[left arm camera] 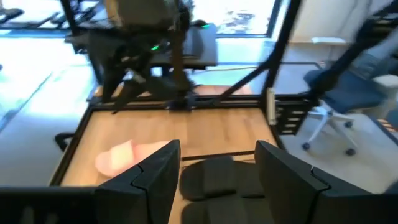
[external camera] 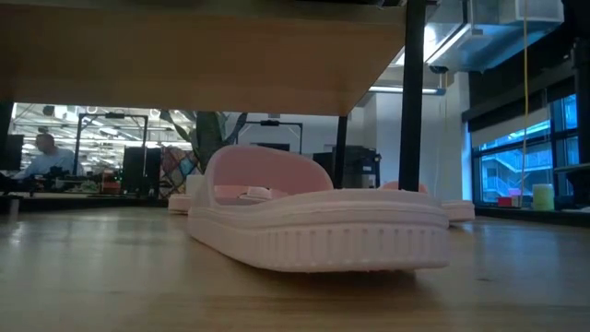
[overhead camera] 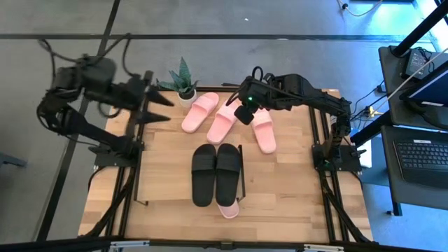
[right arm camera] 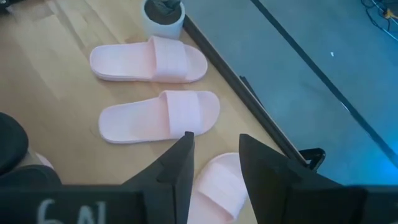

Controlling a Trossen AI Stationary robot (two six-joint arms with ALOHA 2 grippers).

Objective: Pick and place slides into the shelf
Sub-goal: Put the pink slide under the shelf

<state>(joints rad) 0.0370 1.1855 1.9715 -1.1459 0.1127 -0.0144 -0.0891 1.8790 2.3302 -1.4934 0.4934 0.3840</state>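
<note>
Two black slides (overhead camera: 215, 165) lie side by side on the shelf's light-wood top board (overhead camera: 168, 175). Under the board (external camera: 184, 55) a pale pink slide (external camera: 318, 226) rests sole down on the table, its end poking out at the near side (overhead camera: 228, 208). Three more pink slides (overhead camera: 201, 110) (overhead camera: 222, 119) (overhead camera: 263, 129) lie flat at the table's far side. My right gripper (right arm camera: 216, 155) hovers open above the rightmost of these (right arm camera: 217, 186), touching nothing. My left gripper (overhead camera: 166, 110) hangs open in the air over the table's far left, pointing toward the black slides (left arm camera: 217, 180).
A small potted plant (overhead camera: 184, 87) stands at the far edge beside the pink slides. The shelf's thin black end frame (overhead camera: 241, 175) rises right of the black slides. Bare wood lies to the shelf's right (overhead camera: 287, 182). A desk with a laptop (overhead camera: 420, 154) stands off the table's right.
</note>
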